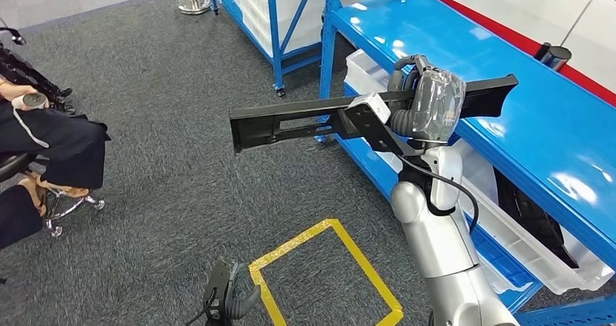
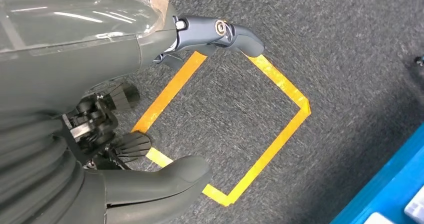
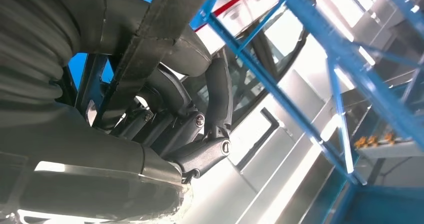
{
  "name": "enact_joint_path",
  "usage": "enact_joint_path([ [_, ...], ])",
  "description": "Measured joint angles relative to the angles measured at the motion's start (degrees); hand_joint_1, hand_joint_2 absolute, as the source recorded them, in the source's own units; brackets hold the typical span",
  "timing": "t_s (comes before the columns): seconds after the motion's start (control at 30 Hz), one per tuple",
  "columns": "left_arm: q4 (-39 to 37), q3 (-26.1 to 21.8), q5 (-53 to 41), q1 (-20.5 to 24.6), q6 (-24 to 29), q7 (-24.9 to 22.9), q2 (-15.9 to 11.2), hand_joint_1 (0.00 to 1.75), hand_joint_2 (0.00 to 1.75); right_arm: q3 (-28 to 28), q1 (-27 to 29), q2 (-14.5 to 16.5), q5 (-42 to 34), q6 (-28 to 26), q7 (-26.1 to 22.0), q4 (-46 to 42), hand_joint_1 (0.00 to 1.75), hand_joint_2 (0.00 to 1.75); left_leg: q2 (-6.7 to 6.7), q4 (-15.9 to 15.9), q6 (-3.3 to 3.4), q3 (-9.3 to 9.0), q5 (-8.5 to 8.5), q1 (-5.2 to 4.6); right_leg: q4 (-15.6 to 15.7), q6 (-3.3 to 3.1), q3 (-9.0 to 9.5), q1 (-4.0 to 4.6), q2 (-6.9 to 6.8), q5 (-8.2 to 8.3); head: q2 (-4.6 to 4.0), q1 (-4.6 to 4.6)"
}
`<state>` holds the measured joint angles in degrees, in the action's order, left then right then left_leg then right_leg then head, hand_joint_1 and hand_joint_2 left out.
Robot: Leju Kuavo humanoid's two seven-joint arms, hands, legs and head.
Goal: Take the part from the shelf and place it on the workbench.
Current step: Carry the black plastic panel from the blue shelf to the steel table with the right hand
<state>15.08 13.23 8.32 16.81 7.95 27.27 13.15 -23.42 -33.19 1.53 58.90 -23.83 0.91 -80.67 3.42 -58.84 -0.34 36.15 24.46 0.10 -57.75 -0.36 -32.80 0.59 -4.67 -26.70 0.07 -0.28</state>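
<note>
While the right hand (image 1: 428,101) is raised in front of the blue shelf (image 1: 523,115), its fingers are clamped on the part (image 1: 305,119), a long black bar with open cut-outs held roughly level in the air. The part runs out past both sides of the fingers: the longer end reaches out over the grey carpet (image 1: 181,159), the shorter end lies over the shelf's top deck. A white camera housing sits on a bracket of the right arm just beside the fingers.

The head view shows the whole length of the part and the silver right arm under it. The right wrist view shows what that view cannot: from behind the right hand (image 3: 190,134), the dark fingers (image 3: 220,92) curl around the edge of the part (image 3: 145,49), with blue shelf struts (image 3: 300,49) crossing beyond them.

Beneath the shelf deck, white bins (image 1: 530,246) sit on a lower level, and a dark curved piece (image 1: 534,221) lies in the nearest one.

The left hand (image 1: 229,293) hangs low near a square of yellow tape (image 1: 327,275) on the carpet. The left wrist view shows the left hand (image 2: 165,109) more closely: its fingers (image 2: 220,34) are spread apart with nothing between them, and the tape square (image 2: 280,139) lies on the floor beyond the fingertips.

Well away from the fingers of both hands, a seated person (image 1: 43,152) in dark clothes is at the left edge of the head view, on a chair with a chrome wheeled base (image 1: 69,206).
</note>
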Motion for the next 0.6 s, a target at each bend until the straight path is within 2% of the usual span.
enact_joint_path([
  [0.07, 0.0, 0.0, 0.1, -0.1, 0.1, 0.2, 0.0, 0.00, 1.75, 0.1, 0.6, -0.2, -0.7, 0.3, -0.1, -0.5, 1.75, 1.75, -1.08, 0.3, 0.89, 0.28, -0.41, 0.06, 0.0, 0.44, -0.18, -0.04, -0.57, -0.12, 0.00, 0.24],
  [0.13, 0.0, 0.0, 0.3, -0.1, 0.3, 0.4, 0.0, 0.00, 1.75, 0.4, 1.5, -0.5, -2.2, 0.3, -0.6, -1.2, 1.75, 1.75, -2.17, 0.7, 1.78, 0.36, -0.95, 0.32, -2.3, 0.57, -1.25, -0.37, 1.16, -1.64, 0.00, 0.39],
  [0.2, 0.0, 0.0, 0.6, -0.1, 0.5, 0.7, 0.0, 0.00, 1.75, 0.8, 2.9, -1.0, -4.2, 0.2, -1.7, -1.9, 1.75, 1.75, -3.35, 1.0, 2.37, 0.50, -1.32, 0.43, -9.3, 0.42, -4.36, -0.65, 3.63, -4.81, 0.00, 0.65],
  [0.23, 0.0, 0.0, 0.7, -0.2, 0.6, 0.8, -0.1, 0.00, 1.75, 1.1, 3.9, -1.2, -5.2, 0.1, -2.2, -2.2, 1.75, 1.75, -4.02, 1.0, 2.52, 0.59, -1.43, 0.42, -13.4, 0.39, -6.20, -0.68, 4.13, -6.20, 0.00, 0.74],
  [0.27, 0.0, 0.0, 0.8, -0.4, 0.7, 0.8, -0.1, 0.00, 1.75, 1.3, 4.9, -1.4, -5.9, 0.0, -2.7, -2.4, 1.75, 1.75, -4.73, 1.1, 2.62, 0.65, -1.50, 0.39, -16.2, 0.48, -7.57, -0.69, 4.32, -6.99, 0.00, 0.78],
  [0.3, 0.0, 0.0, 1.0, -0.6, 0.7, 0.9, -0.3, 0.00, 1.75, 1.6, 5.8, -1.6, -6.5, -0.2, -3.1, -2.6, 1.75, 1.75, -5.43, 1.1, 2.68, 0.69, -1.56, 0.34, -16.9, 0.67, -7.94, -0.67, 4.43, -6.88, 0.00, 0.79],
  [0.33, 0.0, 0.0, 1.1, -0.8, 0.8, 1.0, -0.4, 0.00, 1.75, 1.8, 6.7, -1.7, -7.1, -0.4, -3.5, -3.0, 1.75, 1.75, -6.10, 1.0, 2.70, 0.69, -1.61, 0.26, -15.2, 0.91, -7.21, -0.63, 4.58, -5.86, 0.00, 0.81],
  [0.37, 0.0, 0.0, 1.2, -0.9, 0.9, 1.1, -0.5, 0.00, 1.75, 2.1, 7.3, -1.8, -7.6, -0.6, -4.0, -3.5, 1.75, 1.75, -6.75, 1.0, 2.71, 0.68, -1.66, 0.18, -11.4, 1.06, -5.54, -0.57, 5.01, -4.20, 0.00, 0.83],
  [0.43, 0.0, -0.1, 1.5, -0.9, 1.1, 1.2, -0.6, 0.00, 1.75, 2.4, 8.4, -1.9, -8.7, -1.1, -5.0, -4.8, 1.75, 1.75, -7.82, 1.0, 2.57, 0.95, -1.85, 0.19, -3.2, 0.74, -1.85, -0.38, 7.26, -0.92, 0.00, 0.73],
  [0.47, 0.0, -0.1, 1.6, -1.0, 1.2, 1.2, -0.6, 0.00, 1.75, 2.6, 8.9, -1.9, -9.5, -1.3, -5.5, -5.6, 1.75, 1.75, -8.28, 1.0, 2.36, 1.21, -2.02, 0.29, -0.7, 0.49, -0.73, -0.24, 8.19, 0.01, 0.00, 0.74],
  [0.5, 0.0, -0.2, 1.8, -1.1, 1.3, 1.3, -0.6, 0.00, 1.75, 2.9, 9.5, -1.9, -10.3, -1.6, -6.0, -6.3, 1.75, 1.75, -8.74, 1.0, 2.07, 1.48, -2.23, 0.45, 0.4, 0.23, -0.25, -0.12, 8.72, 0.40, 0.00, 0.74],
  [0.57, 0.0, -0.3, 2.2, -1.5, 1.6, 1.3, -0.7, 0.00, 1.75, 3.4, 11.1, -1.9, -12.3, -2.1, -7.1, -8.0, 1.75, 1.75, -9.66, 1.3, 1.36, 1.75, -2.58, 0.60, 1.0, 0.05, 0.12, -0.19, 7.80, 0.79, 0.00, 0.97],
  [0.6, 0.0, -0.5, 2.4, -1.7, 1.7, 1.4, -0.9, 0.00, 1.75, 3.6, 11.9, -1.9, -13.5, -2.4, -7.7, -9.1, 1.75, 1.75, -9.15, 1.2, 1.05, 1.84, -2.37, 0.44, 1.5, -0.11, 0.45, -0.38, 7.16, 1.06, 0.00, 0.96],
])
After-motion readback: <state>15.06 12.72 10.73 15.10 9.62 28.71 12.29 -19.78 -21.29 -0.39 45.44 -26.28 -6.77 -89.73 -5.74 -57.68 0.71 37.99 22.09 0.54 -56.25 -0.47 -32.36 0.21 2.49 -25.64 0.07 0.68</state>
